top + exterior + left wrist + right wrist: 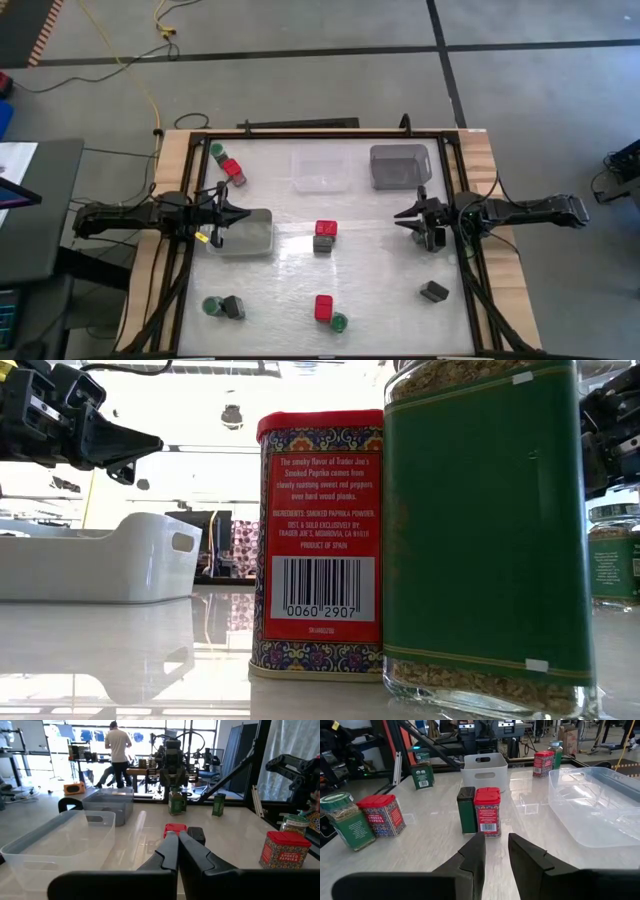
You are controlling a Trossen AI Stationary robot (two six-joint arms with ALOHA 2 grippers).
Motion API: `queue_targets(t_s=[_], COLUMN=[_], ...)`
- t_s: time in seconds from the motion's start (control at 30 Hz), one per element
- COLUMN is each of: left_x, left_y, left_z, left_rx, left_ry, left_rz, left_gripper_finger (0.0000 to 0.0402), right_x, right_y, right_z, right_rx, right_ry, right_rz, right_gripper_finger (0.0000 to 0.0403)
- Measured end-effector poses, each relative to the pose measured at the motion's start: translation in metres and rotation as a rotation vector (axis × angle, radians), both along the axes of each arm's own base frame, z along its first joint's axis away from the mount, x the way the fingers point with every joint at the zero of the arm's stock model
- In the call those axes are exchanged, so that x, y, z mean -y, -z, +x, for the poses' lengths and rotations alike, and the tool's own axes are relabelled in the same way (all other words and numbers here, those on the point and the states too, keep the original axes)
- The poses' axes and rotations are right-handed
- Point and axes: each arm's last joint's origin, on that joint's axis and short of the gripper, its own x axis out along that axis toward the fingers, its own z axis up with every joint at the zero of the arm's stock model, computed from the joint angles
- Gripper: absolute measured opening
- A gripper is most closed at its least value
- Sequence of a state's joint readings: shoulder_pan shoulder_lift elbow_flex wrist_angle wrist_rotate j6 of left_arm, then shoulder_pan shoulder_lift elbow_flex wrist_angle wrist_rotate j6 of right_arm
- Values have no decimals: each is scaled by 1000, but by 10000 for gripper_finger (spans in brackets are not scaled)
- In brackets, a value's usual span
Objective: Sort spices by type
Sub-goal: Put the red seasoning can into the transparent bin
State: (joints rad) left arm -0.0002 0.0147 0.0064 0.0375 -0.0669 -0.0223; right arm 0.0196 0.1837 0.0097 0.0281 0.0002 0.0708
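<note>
The spices stand in pairs on the table. A red tin (326,229) stands against a dark tin (322,243) at the centre. A red tin (323,306) and a green-lidded jar (339,322) stand near the near edge. Another jar (212,306) and dark tin (233,307) are at near left, a jar (217,150) and red tin (233,170) at far left. One dark tin (434,291) lies alone at near right. My left gripper (178,851) is shut and hovers over a white tray (250,235). My right gripper (495,851) is open, level, right of the centre pair (487,811).
A clear tray (321,170) and a grey tray (400,165) sit along the far edge. The white tray (485,770) lies under my left arm. In the low view, a red tin (320,550) and a jar (490,530) stand close to the camera. A person (119,747) stands in the room beyond.
</note>
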Motion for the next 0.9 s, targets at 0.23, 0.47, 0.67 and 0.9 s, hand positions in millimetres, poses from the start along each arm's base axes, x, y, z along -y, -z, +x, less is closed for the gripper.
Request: queue_targets(t_s=[0.23, 0.47, 0.67, 0.9], left_x=[0, 0, 0, 0], left_y=[0, 0, 0, 0], left_z=[0, 0, 0, 0], left_rx=[0, -1, 0, 0], left_ry=[0, 1, 0, 0], left_rz=[0, 0, 0, 0], left_gripper_finger=[0, 0, 0, 0], right_x=[0, 0, 0, 3], right_y=[-2, -4, -16, -38], right_z=[0, 0, 0, -2], right_rx=[17, 31, 69, 124], right_ry=[-3, 2, 8, 96], right_rz=[1, 1, 1, -5], right_gripper_finger=[116, 116, 116, 116])
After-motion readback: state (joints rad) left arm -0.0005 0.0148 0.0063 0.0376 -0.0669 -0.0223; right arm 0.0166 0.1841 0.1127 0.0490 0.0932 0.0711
